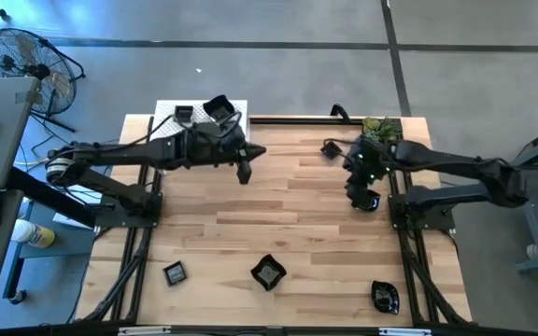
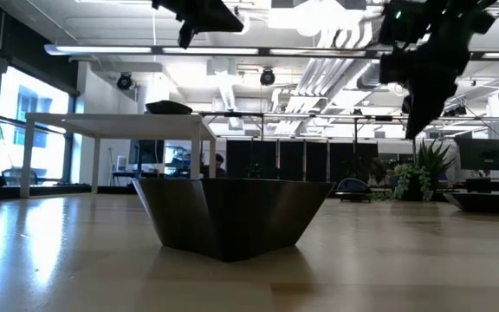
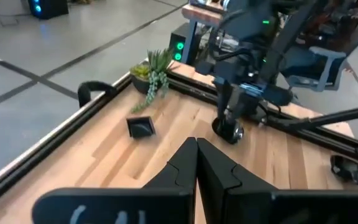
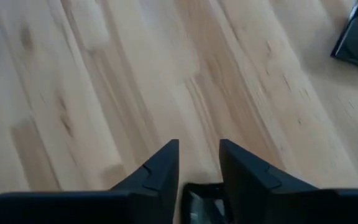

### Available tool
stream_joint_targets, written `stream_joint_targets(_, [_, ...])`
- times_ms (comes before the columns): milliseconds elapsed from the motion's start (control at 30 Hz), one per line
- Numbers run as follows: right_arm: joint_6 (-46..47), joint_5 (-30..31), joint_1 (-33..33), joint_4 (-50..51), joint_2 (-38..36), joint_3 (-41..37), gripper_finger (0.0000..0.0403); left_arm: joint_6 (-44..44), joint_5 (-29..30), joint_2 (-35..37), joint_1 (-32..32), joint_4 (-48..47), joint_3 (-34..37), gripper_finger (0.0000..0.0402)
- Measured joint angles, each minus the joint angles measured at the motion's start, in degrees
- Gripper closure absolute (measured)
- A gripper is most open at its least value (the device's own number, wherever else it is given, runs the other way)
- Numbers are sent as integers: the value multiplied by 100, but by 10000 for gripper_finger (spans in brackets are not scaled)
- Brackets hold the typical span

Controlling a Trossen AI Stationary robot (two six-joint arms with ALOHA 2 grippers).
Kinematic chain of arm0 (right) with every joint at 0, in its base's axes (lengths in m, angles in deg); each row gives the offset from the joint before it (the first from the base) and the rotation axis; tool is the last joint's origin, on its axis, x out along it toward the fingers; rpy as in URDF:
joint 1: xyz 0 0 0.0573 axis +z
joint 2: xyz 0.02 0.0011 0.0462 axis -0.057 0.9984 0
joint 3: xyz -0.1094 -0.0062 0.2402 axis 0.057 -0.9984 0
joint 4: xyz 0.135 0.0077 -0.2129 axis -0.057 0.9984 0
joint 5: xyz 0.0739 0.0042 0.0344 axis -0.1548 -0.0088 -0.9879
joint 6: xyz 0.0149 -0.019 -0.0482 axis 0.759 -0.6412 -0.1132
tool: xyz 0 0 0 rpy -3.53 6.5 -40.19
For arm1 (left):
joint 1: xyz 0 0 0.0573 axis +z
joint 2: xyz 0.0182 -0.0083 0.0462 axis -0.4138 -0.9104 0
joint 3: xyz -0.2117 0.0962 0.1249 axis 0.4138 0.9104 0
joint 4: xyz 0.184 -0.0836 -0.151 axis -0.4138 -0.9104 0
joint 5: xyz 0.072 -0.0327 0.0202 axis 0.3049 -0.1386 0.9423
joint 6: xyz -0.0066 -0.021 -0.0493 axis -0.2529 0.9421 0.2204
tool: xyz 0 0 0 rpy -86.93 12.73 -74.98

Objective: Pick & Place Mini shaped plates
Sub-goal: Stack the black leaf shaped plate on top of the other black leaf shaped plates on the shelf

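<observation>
Several glossy black mini plates show. On the table's near part lie a square plate (image 1: 176, 273), an angular plate (image 1: 268, 273) (image 2: 232, 217) and a rounder plate (image 1: 385, 297). A small plate (image 1: 329, 147) (image 3: 142, 126) lies near the far edge. Two more dishes (image 1: 220, 107) sit on the white perforated stand. My right gripper (image 1: 362, 196) (image 4: 199, 168) hangs above the table's right half, partly open over a round plate (image 3: 229, 129). My left gripper (image 1: 244, 173) (image 3: 196, 152) is shut and empty, raised over the table's middle. My right gripper holds nothing; a small round black plate is below its two fingers (image 4: 160, 168), which come from above and point down. The plate's glossy edge (image 4: 201, 198) shows in the gap between them. The plate rests on the table below the fingers' lower end (image 3: 229, 130).
A green plant sprig (image 1: 381, 126) (image 3: 154, 68) stands at the far right corner. The white stand (image 1: 171, 112) sits at the far left edge. Bare wood lies between the arms and the near plates. A black rail (image 3: 98, 93) runs along the far edge.
</observation>
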Motion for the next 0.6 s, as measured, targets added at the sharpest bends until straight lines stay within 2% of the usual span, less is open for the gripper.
stream_joint_targets(133, [-1072, -323, -534, 227, 625, 0, 270, 251, -121, 0, -112, 62, 199, 401])
stream_joint_targets(300, [-1916, -464, -916, 277, 1383, 0, 244, 299, -130, 0, -353, 347, 336, 401])
stream_joint_targets(467, [-2847, -161, -1051, 519, 2013, 0, 223, 305, -85, 0, -470, 339, 336, 401])
stream_joint_targets(600, [-3487, 86, -1083, 827, 2374, 0, 227, 364, -84, 0, -470, 273, 336, 401])
